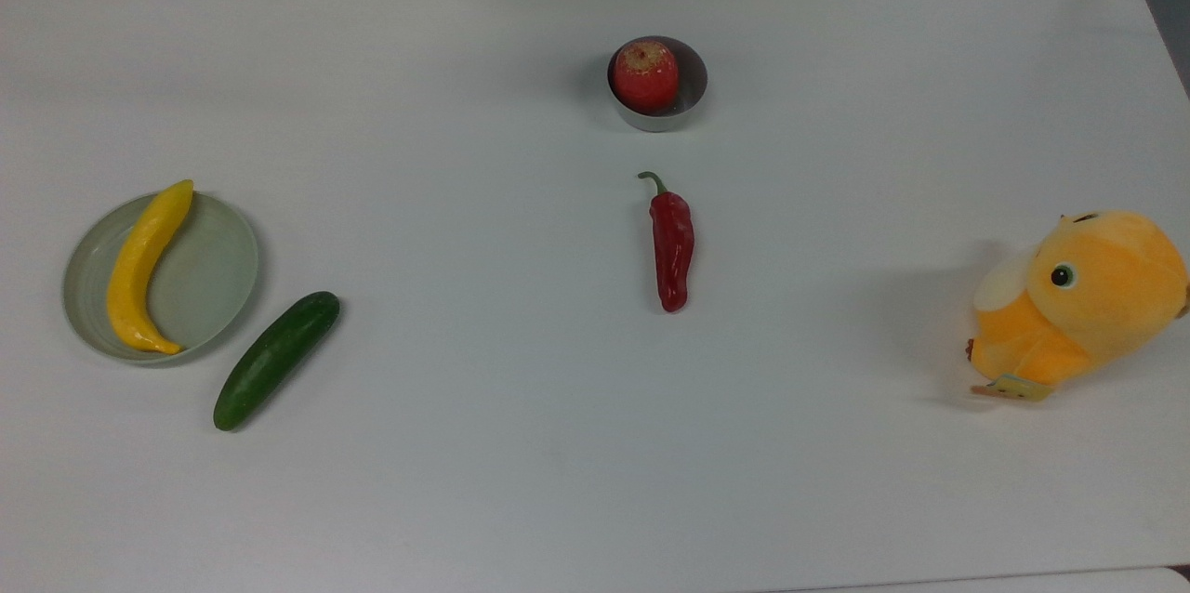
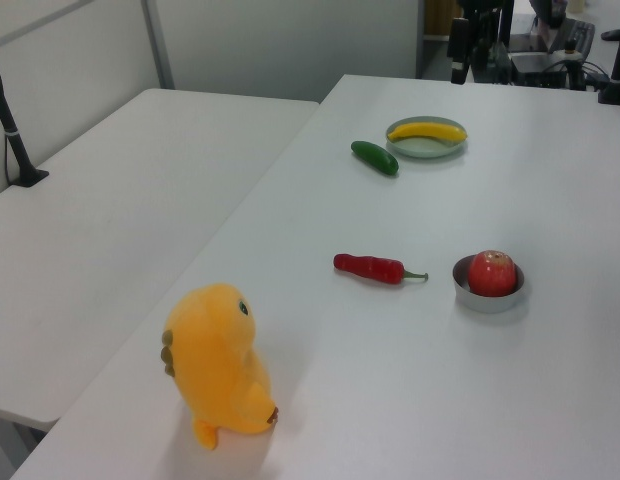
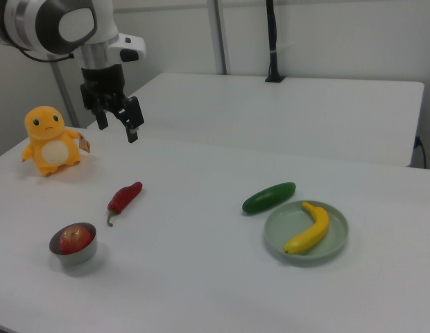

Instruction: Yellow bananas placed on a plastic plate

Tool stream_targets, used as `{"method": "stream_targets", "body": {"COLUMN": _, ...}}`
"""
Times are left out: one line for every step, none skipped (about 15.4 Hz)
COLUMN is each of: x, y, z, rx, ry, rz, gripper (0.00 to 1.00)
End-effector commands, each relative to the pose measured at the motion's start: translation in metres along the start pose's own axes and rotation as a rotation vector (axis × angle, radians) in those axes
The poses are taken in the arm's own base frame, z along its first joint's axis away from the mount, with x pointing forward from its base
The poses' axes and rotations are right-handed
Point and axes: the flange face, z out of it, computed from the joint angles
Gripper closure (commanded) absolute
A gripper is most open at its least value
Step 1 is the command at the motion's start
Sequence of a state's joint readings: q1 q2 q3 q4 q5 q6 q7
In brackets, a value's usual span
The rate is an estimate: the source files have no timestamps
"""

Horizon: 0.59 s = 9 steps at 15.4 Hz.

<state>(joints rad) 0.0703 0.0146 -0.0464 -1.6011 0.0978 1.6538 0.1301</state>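
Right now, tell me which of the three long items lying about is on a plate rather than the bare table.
The yellow banana: it rests on the grey-green plate. The cucumber beside the plate and the red chili both lie on the table.

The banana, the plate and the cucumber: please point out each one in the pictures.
banana [image 1: 138, 270], top view, middle of its curved yellow body.
plate [image 1: 212, 268], top view, bare grey-green inside, to the banana's right in the top view.
cucumber [image 3: 269, 197], right view, middle of its dark green body.
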Motion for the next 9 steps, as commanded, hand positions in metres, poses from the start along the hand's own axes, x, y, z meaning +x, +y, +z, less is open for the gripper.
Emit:
{"method": "stream_targets", "body": {"x": 0.0061, "y": 0.0022, "z": 0.0012, "rx": 0.007, "ry": 0.066, "rz": -0.134, "gripper": 0.00}}
{"method": "stream_targets", "body": {"x": 0.0075, "y": 0.0067, "z": 0.0036, "rx": 0.001, "ry": 0.084, "rz": -0.134, "gripper": 0.00}}
{"method": "stream_targets", "body": {"x": 0.0090, "y": 0.0070, "z": 0.0028, "rx": -0.003, "ry": 0.098, "rz": -0.139, "gripper": 0.00}}
{"method": "stream_targets", "body": {"x": 0.0095, "y": 0.0073, "z": 0.0030, "rx": -0.008, "ry": 0.099, "rz": -0.146, "gripper": 0.00}}
{"method": "stream_targets", "body": {"x": 0.0082, "y": 0.0066, "z": 0.0029, "rx": -0.008, "ry": 0.092, "rz": -0.155, "gripper": 0.00}}
{"method": "stream_targets", "body": {"x": 0.0071, "y": 0.0050, "z": 0.0040, "rx": -0.009, "ry": 0.087, "rz": -0.170, "gripper": 0.00}}
{"method": "stream_targets", "body": {"x": 0.0073, "y": 0.0034, "z": 0.0056, "rx": -0.009, "ry": 0.085, "rz": -0.176, "gripper": 0.00}}
{"method": "stream_targets", "body": {"x": 0.0071, "y": 0.0041, "z": 0.0039, "rx": -0.008, "ry": 0.089, "rz": -0.172, "gripper": 0.00}}
{"method": "stream_targets", "body": {"x": 0.0072, "y": 0.0041, "z": 0.0032, "rx": -0.008, "ry": 0.090, "rz": -0.171, "gripper": 0.00}}
